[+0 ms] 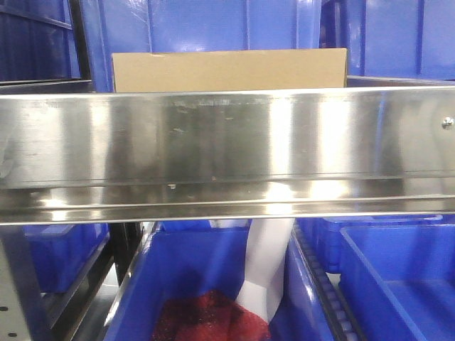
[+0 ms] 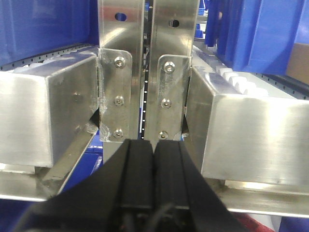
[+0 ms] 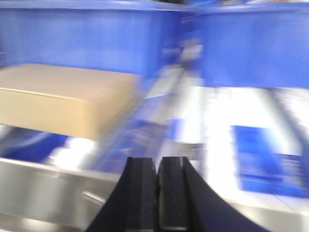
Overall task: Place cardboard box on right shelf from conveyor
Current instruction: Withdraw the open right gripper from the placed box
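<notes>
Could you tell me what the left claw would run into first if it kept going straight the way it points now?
Most likely the pair of upright stainless-steel posts with screwed brackets directly ahead of the closed left claw; how far off they are is unclear.

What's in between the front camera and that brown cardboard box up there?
In the front view, the shiny stainless-steel shelf's broad front lip hides the lower part of the plain tan cardboard box.

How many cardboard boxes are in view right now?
1. The cardboard box sits behind the steel shelf lip, in front of blue bins. Others may be hidden behind the lip.
</notes>
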### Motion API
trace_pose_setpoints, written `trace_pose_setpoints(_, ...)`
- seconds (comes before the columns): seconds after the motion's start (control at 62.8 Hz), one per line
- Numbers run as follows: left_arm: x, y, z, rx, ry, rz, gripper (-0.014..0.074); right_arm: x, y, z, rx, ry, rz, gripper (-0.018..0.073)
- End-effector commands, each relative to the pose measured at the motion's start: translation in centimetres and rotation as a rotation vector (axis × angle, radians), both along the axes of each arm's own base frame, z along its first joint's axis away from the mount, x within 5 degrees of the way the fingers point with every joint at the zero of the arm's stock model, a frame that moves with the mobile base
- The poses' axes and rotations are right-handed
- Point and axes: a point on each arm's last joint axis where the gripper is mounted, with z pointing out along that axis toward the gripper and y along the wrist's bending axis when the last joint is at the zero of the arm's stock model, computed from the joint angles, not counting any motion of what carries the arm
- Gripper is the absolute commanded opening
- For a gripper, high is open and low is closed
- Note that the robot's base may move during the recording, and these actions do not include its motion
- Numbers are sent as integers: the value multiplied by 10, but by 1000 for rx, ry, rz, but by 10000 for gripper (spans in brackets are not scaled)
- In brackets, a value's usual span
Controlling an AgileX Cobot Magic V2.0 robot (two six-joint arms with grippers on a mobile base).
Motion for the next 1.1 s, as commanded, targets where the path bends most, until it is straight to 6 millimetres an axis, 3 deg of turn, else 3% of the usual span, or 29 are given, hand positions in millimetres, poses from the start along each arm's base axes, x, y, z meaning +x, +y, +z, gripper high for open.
trace_pose_setpoints(0.0, -1, 1, 9, -9, -99, 6, -119, -11, -7, -1, 2, -137, -84, 57)
trace_pose_setpoints(0.175, -1, 1, 9, -9, -99, 6, -119, -24, -12, -31, -1, -191, -165, 57)
trace_pose_setpoints(0.334, -1, 1, 9, -9, -99, 6, -119, -19, -12, -55, -3, -160, -174, 57)
trace_pose_setpoints(1.082, -1, 1, 9, -9, -99, 6, -119, -19, -12, -56, -3, -146, -174, 57)
